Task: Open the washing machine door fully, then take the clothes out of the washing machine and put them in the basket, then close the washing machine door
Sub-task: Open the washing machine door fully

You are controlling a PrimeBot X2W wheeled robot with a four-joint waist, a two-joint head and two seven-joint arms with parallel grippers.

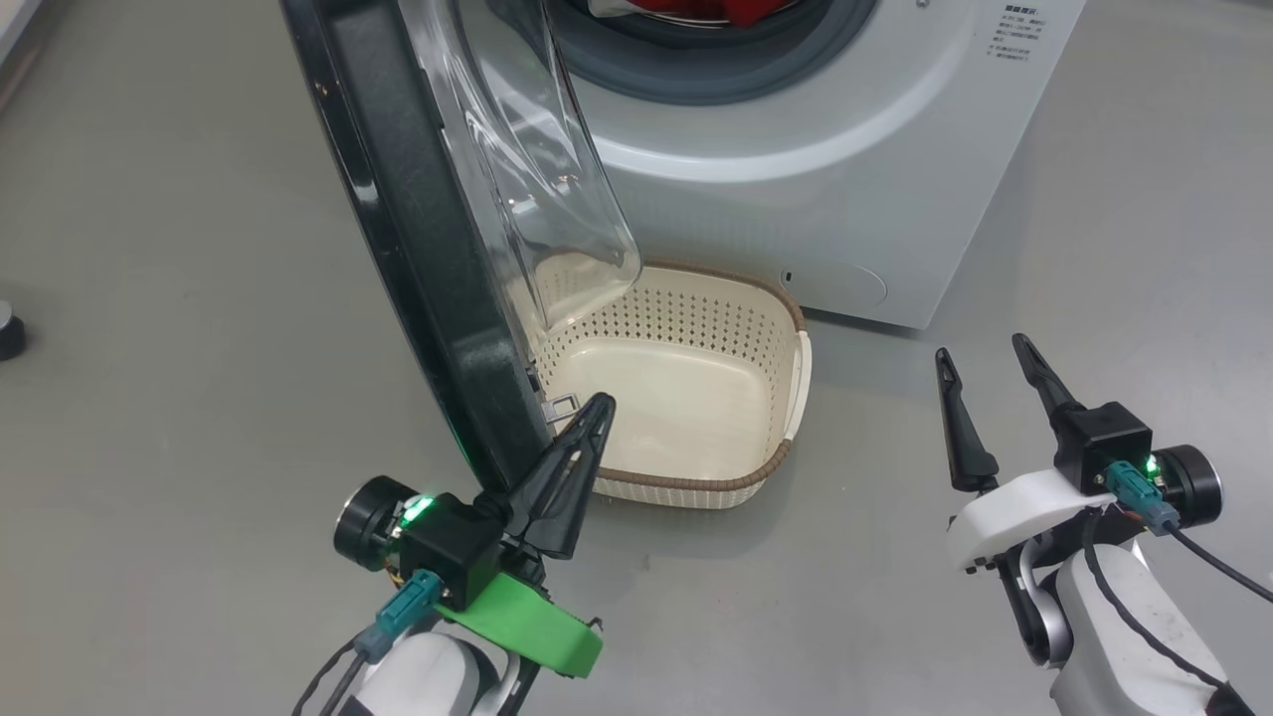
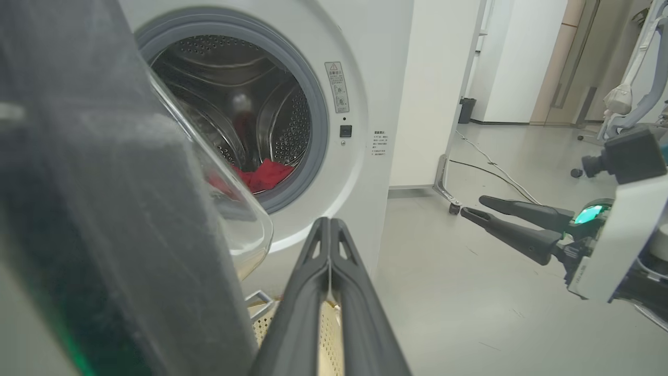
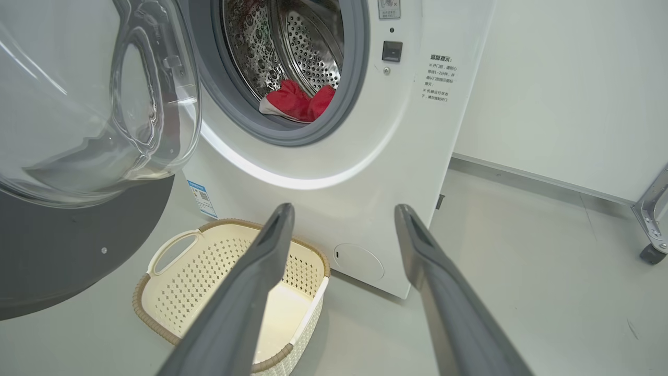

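Head view shows the washing machine door (image 1: 428,229) swung out from the washing machine (image 1: 845,179) and standing edge-on, so its black rim makes a wall between the grey floor (image 1: 179,298) on the left and the basket (image 1: 696,484). The clear glass bowl of the door bulges over the left part of the basket. The basket sits on the floor just in front of the white machine. The clothes (image 1: 736,10), bright red, lie low in the drum behind the grey gasket, well apart from both grippers. A small dark round object (image 1: 8,333) stands on the floor at the far left. In the left wrist view a thin cable (image 2: 496,167) runs over the floor beside the machine.

The left gripper (image 1: 600,406) points up and forward on the inner side of the door, close beside the lower rim and the small metal latch (image 1: 562,406). Whether it touches the rim I cannot tell. Its two fingers are pressed together with nothing between them. The right gripper (image 1: 982,348) hovers over the floor to the right of the basket. Its fingers are spread wide and hold nothing, and they aim toward the lower front of the machine.
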